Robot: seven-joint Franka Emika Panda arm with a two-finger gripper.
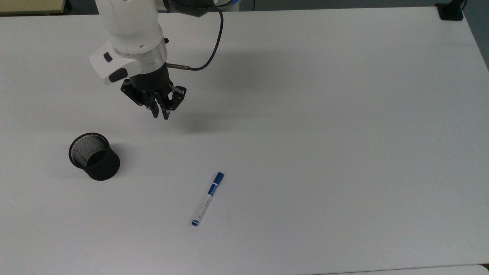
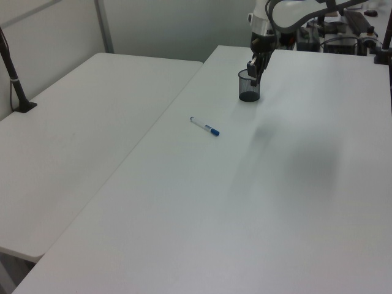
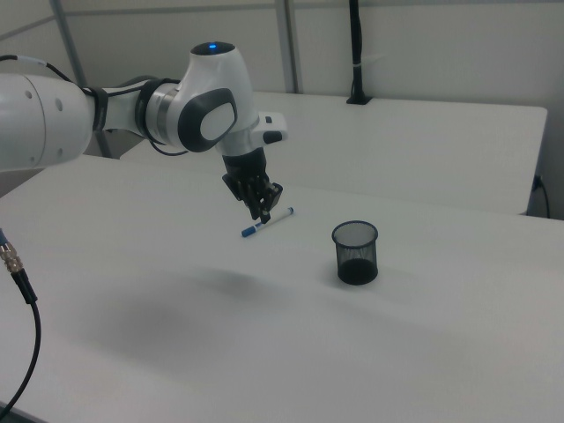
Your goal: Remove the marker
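Note:
The marker [image 1: 207, 199] lies flat on the white table [image 1: 324, 114], blue cap toward the top view's upper right, well right of the black mesh cup [image 1: 100, 168]. My gripper [image 1: 160, 114] hangs above the table, up and to the left of the marker, holding nothing, with a narrow gap between its fingers. In the left view the marker [image 2: 204, 126] lies nearer than the cup [image 2: 248, 92], with the gripper [image 2: 253, 75] in front of the cup's right side. In the right view the gripper [image 3: 263, 214] overlaps the marker [image 3: 270, 220], left of the cup [image 3: 355, 256].
A second white table [image 2: 73, 135] adjoins on the left view's left. A black clamp post [image 2: 15, 79] stands on it. A cable [image 1: 206, 57] loops from my wrist.

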